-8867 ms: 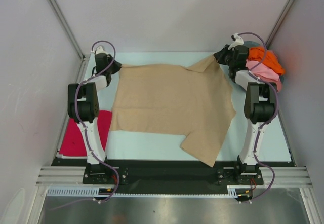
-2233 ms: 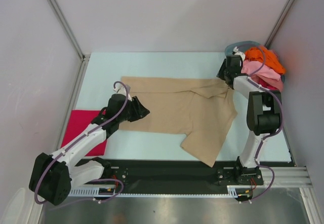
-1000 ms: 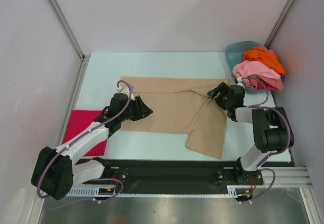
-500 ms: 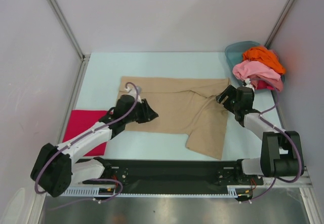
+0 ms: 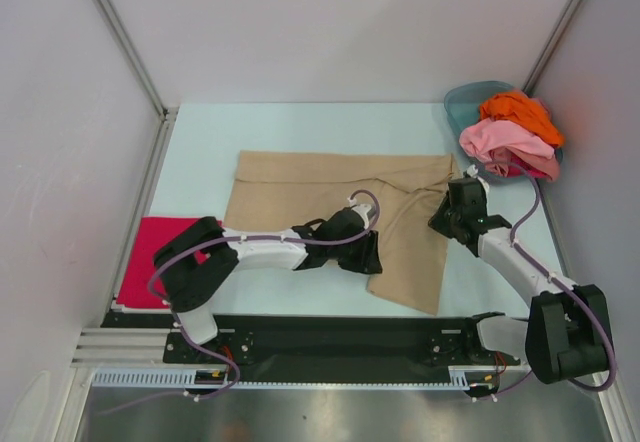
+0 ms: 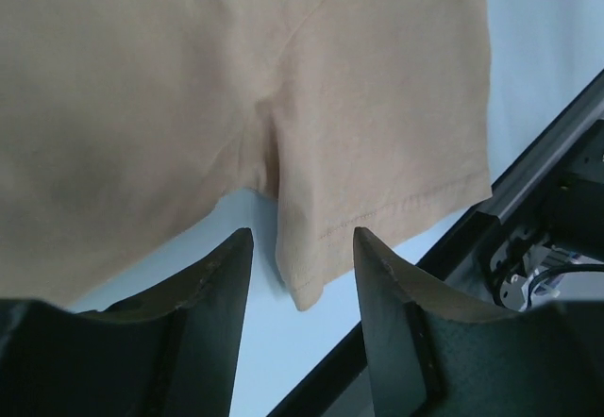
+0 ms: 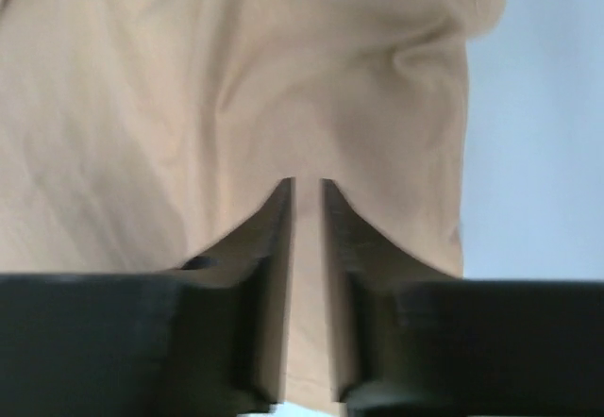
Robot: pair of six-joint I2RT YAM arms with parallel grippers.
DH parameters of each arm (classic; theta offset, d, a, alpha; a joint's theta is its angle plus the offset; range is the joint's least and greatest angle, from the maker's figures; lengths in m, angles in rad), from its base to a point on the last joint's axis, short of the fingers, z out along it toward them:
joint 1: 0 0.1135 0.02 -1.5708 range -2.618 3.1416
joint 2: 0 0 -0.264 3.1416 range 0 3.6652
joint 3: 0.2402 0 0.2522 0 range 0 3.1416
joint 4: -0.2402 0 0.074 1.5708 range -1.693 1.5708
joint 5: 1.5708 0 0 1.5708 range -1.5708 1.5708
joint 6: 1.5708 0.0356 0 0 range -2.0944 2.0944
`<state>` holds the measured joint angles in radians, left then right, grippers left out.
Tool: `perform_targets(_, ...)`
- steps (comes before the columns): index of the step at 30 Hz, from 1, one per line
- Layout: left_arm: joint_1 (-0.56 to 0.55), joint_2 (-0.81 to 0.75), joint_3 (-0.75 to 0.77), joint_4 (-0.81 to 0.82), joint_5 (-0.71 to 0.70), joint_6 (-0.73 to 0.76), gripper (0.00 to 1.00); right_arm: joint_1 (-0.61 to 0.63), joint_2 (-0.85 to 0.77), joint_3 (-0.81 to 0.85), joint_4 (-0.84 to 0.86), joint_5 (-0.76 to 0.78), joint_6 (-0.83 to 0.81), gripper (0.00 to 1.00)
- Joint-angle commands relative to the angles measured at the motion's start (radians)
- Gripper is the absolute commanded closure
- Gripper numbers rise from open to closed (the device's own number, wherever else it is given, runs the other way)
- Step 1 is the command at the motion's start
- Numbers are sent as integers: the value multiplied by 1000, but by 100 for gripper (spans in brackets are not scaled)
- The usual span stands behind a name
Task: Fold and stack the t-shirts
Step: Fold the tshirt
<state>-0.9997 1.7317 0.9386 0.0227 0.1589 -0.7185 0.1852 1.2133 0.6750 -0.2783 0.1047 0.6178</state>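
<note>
Mid-table, large tan cloth t-shirt (image 5: pixel 300 192) lies spread flat; left gripper (image 6: pixel 302 238) hovers over its near sleeve (image 6: pixel 387 143), fingers apart and empty, probably lining up a fold, and right gripper (image 7: pixel 307 186) hovers near the right edge, fingers nearly together (can't tell if cloth is pinched). Teal plastic basin (image 5: pixel 458 98) far right holds crumpled orange t-shirt (image 5: pixel 517 112) and pink t-shirt (image 5: pixel 498 140); flat magenta t-shirt (image 5: pixel 140 262) lies near-left.

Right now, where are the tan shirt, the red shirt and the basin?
tan shirt (image 5: pixel 300 187), top view, the flat upper left part of its body
red shirt (image 5: pixel 135 272), top view, its left part, clear of the arm
basin (image 5: pixel 453 102), top view, its left rim
</note>
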Motion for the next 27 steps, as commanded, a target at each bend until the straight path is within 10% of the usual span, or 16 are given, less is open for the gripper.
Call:
perform_targets(1,-33,31,54,-9,-48,-21,47,16,-28,-48,-56,41,51,83)
perform_targets(15,-85,95,37,-15,-71,-33,64,3,54,-164,-166,168,308,100)
perform_targets(27,-86,19,5,-87,-71,1,97,7,-402,-198,-493,216,413,100)
